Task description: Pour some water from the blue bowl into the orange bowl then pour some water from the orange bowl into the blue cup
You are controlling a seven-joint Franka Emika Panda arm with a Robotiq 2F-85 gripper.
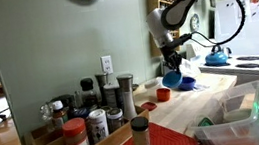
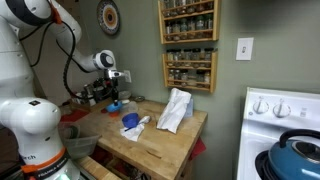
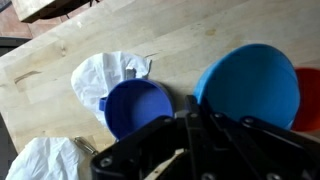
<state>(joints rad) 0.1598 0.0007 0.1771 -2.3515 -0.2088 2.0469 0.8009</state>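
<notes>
Arm [image 1: 186, 0] comes down from upper right in an exterior view, elbow bent, wrist pointing down. Gripper [image 3: 190, 118] at bottom centre of wrist view, jaws closed tight on rim of round bright blue plastic bowl [image 3: 248, 85], tilted, centre-right of frame. Small round orange-red bowl [image 3: 311, 95] just beside it at right edge. Pale wooden worktop [image 3: 200, 30]; grey-green wall [image 2: 135, 60] w/ 2 spice racks [image 2: 188, 70]. Count: 2 bowls, 1 darker blue cup w/ handle [image 3: 138, 108], 2 crumpled white paper towels [image 3: 110, 75]
</notes>
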